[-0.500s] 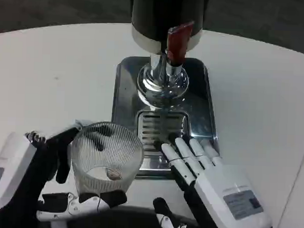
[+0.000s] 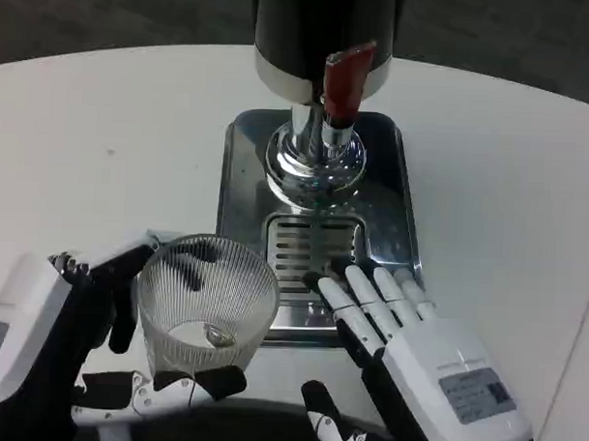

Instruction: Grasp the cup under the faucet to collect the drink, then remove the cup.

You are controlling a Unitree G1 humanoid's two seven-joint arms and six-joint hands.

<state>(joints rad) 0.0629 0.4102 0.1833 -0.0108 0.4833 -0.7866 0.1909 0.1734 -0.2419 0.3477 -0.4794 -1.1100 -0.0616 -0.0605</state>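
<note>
1. The right hand (image 2: 420, 356) has hardly moved since half a second back. Its fingertips (image 2: 355, 281) still reach a little way onto the drip grille (image 2: 308, 248), at the near right corner of the steel tray (image 2: 247, 180).
2. The left hand (image 2: 97, 339) has hardly budged, and the ribbed clear cup (image 2: 207, 309) sits in it just where it was, off the tray's near left corner.
3. What that tells me: the cup is gripped, but it is not yet under the faucet (image 2: 321, 149). The spout stands further back over the tray, so I'd judge the carry-in has barely begun.
4. Left hand's fingers: wrapped around the cup, dark fingers curling against the far side of the wall and a white-and-black one across the near side below the rim. That is a firm hold, as far as I can see.
5. Right hand's fingers: stretched out straight and lying close side by side, holding nothing. They lie over the grille's near edge; whether they actually press on it I cannot tell.
6. The red tap lever (image 2: 345, 79) stands untouched at the front of the dispenser (image 2: 320, 33), well beyond the right hand's reach for now.
7. Inside the cup I see a small pale glint at the bottom, too blurred to name.
</note>
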